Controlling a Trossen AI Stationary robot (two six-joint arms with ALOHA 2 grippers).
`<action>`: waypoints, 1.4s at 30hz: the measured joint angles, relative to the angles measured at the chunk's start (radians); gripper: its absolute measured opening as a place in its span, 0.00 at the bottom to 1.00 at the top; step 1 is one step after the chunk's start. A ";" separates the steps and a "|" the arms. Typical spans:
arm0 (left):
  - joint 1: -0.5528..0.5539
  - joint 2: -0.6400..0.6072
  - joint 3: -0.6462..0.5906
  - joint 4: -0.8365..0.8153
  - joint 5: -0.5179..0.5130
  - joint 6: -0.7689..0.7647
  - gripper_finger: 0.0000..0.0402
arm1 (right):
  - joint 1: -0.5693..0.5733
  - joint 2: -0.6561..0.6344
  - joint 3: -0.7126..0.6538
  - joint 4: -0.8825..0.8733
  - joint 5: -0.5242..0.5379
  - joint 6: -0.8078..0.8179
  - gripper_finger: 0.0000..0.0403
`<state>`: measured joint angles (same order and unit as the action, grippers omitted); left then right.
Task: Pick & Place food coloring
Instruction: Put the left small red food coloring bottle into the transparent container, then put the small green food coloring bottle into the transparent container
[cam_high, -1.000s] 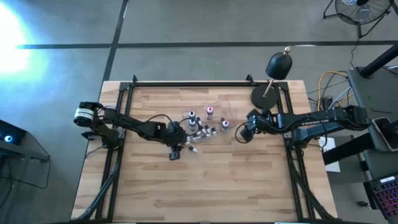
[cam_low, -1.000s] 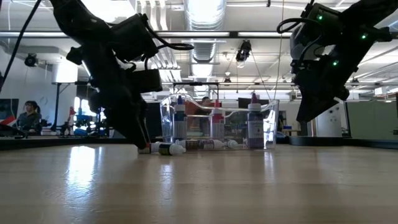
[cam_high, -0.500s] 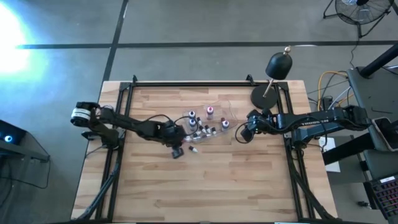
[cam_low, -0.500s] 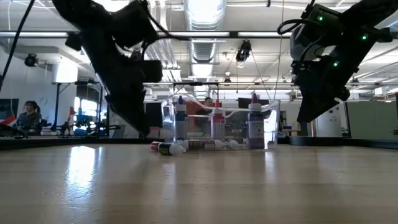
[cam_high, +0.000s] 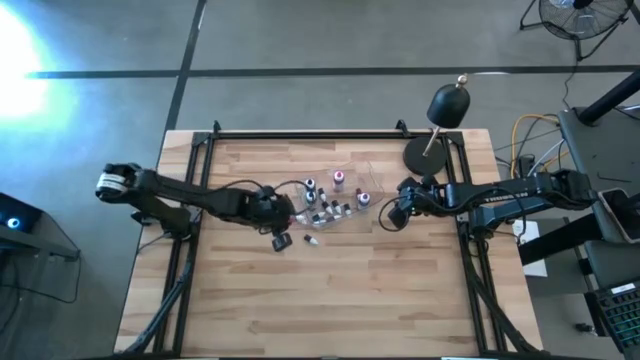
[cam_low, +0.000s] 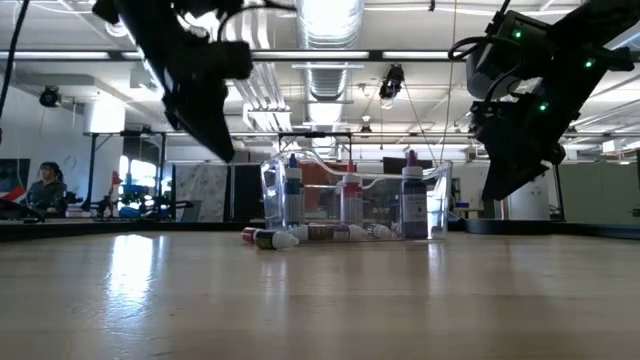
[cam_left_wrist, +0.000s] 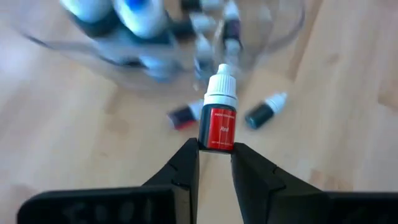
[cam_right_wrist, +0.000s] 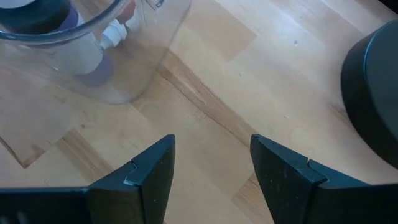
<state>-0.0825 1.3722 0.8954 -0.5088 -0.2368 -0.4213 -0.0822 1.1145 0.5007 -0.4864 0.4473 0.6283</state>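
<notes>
Left pincer (cam_left_wrist: 214, 149) clamps the red bottle (cam_left_wrist: 218, 115); carry it level over the tray (cam_low: 440, 195) before releasing.

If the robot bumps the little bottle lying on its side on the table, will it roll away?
Probably yes. The lying bottle looks round-bodied and rests on its side on smooth wood, so a nudge would likely roll it. It seems tiny and light, so even a soft push may send it off. Its narrower cap end might make it curve rather than roll straight.
</notes>
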 joint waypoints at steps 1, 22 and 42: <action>0.000 -0.018 0.019 -0.028 -0.020 -0.003 0.13 | 0.000 0.000 0.000 0.000 0.000 0.000 0.50; 0.119 0.097 0.325 0.035 -0.212 0.081 0.39 | 0.000 0.000 -0.003 0.007 0.008 0.000 0.50; -0.143 0.200 0.049 0.258 0.027 0.410 0.42 | 0.001 0.000 -0.015 0.031 0.021 0.000 0.50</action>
<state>-0.2255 1.5726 0.9440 -0.2504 -0.2096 -0.0116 -0.0817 1.1145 0.4858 -0.4551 0.4678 0.6287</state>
